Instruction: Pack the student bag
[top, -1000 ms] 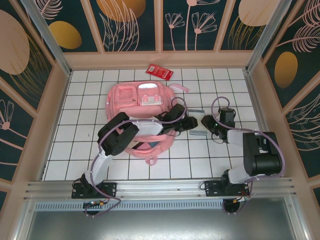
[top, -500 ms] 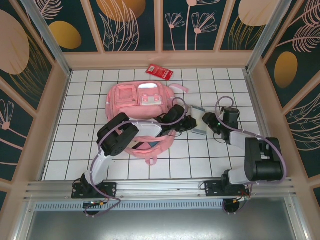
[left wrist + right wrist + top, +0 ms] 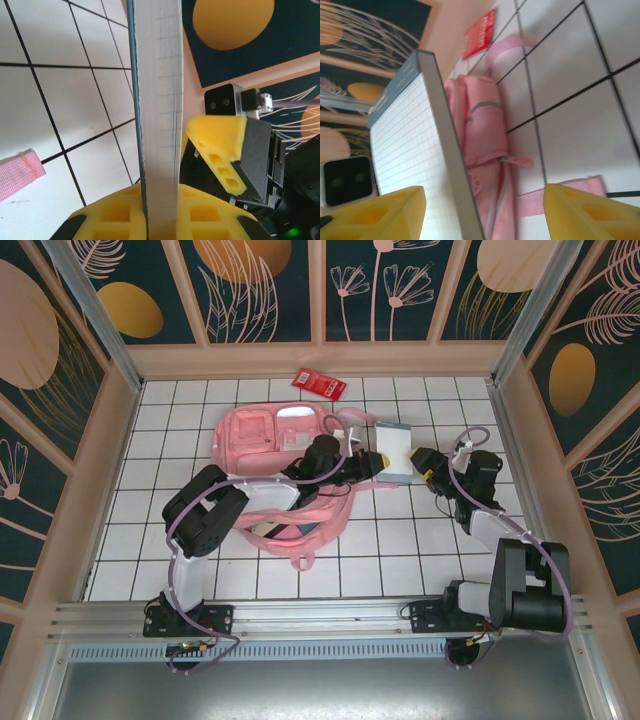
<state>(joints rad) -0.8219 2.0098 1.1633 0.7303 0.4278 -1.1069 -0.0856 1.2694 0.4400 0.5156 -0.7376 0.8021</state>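
Observation:
The student bag [image 3: 262, 440], a big pink backpack, lies flat at the table's middle left, its side and zip also in the right wrist view [image 3: 482, 127]. My left gripper [image 3: 377, 462] is shut on a thick lined notepad [image 3: 397, 448] with a blue-grey cover, holding it just right of the bag. In the left wrist view the pad's page edge [image 3: 159, 100] stands upright between the yellow pads of the left gripper [image 3: 160, 212]. My right gripper [image 3: 426, 466] is open just right of the pad. Its fingers stand wide apart [image 3: 487, 212], with the pad's lined face [image 3: 405, 155] close to the left one.
A red packet [image 3: 318, 384] lies by the back wall, also in the right wrist view [image 3: 481, 34]. Pink straps [image 3: 300, 530] trail from the bag toward the right, and a strap end [image 3: 17, 170] lies on the tiles. Wooden walls enclose the white tiled table [image 3: 420, 550].
The left gripper has shut on the notepad and carried it up off the tiles and toward the back. The right gripper has opened, let the pad go and moved farther back.

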